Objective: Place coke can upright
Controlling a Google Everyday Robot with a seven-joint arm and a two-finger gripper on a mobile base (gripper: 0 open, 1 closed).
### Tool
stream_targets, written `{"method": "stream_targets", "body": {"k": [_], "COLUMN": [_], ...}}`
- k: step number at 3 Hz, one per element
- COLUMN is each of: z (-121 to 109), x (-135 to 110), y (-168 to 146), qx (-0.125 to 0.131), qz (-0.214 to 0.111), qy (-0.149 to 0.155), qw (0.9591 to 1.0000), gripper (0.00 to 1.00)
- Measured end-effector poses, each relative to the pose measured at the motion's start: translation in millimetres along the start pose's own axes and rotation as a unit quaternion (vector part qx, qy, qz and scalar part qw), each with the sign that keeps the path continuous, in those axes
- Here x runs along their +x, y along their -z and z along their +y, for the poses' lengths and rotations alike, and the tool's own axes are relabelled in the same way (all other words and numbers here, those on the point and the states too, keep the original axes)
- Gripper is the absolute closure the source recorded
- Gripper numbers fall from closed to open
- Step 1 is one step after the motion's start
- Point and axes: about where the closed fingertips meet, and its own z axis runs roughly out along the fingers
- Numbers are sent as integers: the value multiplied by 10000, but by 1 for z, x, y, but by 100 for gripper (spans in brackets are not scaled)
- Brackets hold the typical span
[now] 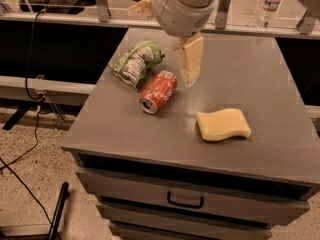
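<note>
Nothing done yet: coke can lying on side, ungrasped, w/ gripper hovering just beside, fully open.

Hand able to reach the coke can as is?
Probably yes. The hand hangs close beside the can, which lies on its side with nothing over it. The bag sits close only at its far end.

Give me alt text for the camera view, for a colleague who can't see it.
A red coke can lies on its side on a grey drawer cabinet, with the robot's hand poised close by, right of it in the picture. A green-and-white snack bag lies just behind the can; a yellow sponge sits nearer the front right.
</note>
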Motion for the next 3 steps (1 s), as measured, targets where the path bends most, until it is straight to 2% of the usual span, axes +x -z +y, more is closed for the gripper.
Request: {"method": "stream_targets", "body": {"k": [1, 2, 3], "z": [5, 34, 53], "x": [0, 6, 6], "y": [-19, -59, -83], "qx": [-384, -1073, -1356], "qz": [-329, -756, -841], "qy": [592, 1144, 1418], "qw": [9970, 9847, 9769], "gripper": [0, 0, 0]}}
